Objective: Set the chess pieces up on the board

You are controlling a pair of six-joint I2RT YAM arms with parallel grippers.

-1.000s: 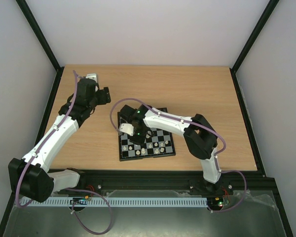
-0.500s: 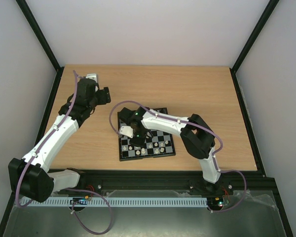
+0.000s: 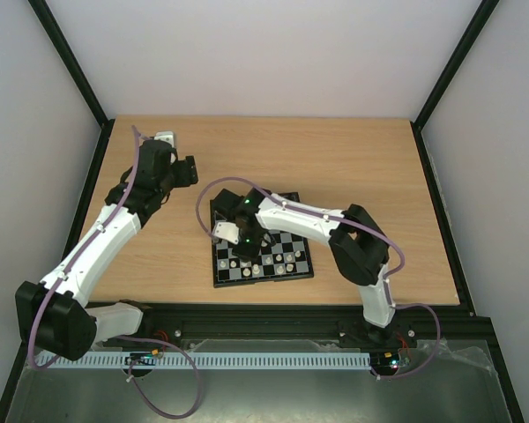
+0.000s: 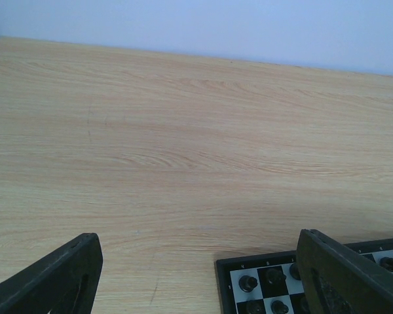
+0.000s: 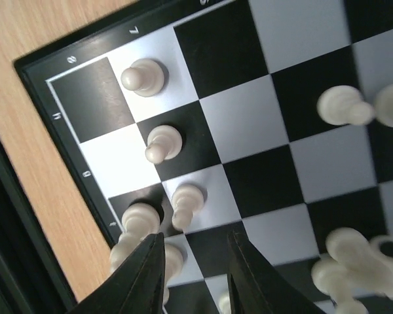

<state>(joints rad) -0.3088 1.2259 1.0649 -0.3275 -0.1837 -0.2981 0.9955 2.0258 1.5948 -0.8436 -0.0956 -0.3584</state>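
The board [image 3: 264, 281] lies at the middle of the table, near its front edge. Cream-white chess pieces [image 3: 280, 259] stand on its near rows and black ones [image 4: 248, 283] on its far corner. My right gripper [image 3: 245, 245] hovers low over the board's near left corner. In the right wrist view my right gripper [image 5: 195, 237] is open over a black square, with nothing between its fingers. White pawns [image 5: 162, 142] stand just ahead of it, and a taller white piece [image 5: 139, 220] stands by the left finger. My left gripper [image 4: 198, 237] is wide open over bare wood, to the left of and beyond the board.
The wooden table top [image 3: 353, 159] is ringed by a black frame [image 3: 441, 189] with pale walls behind. My right arm [image 3: 309, 220] reaches across the board. The board's black rim [image 5: 36, 85] sits close to the table's dark front edge.
My right gripper was shut and its jaws have now come apart over the board's near left corner. The left arm has not moved.
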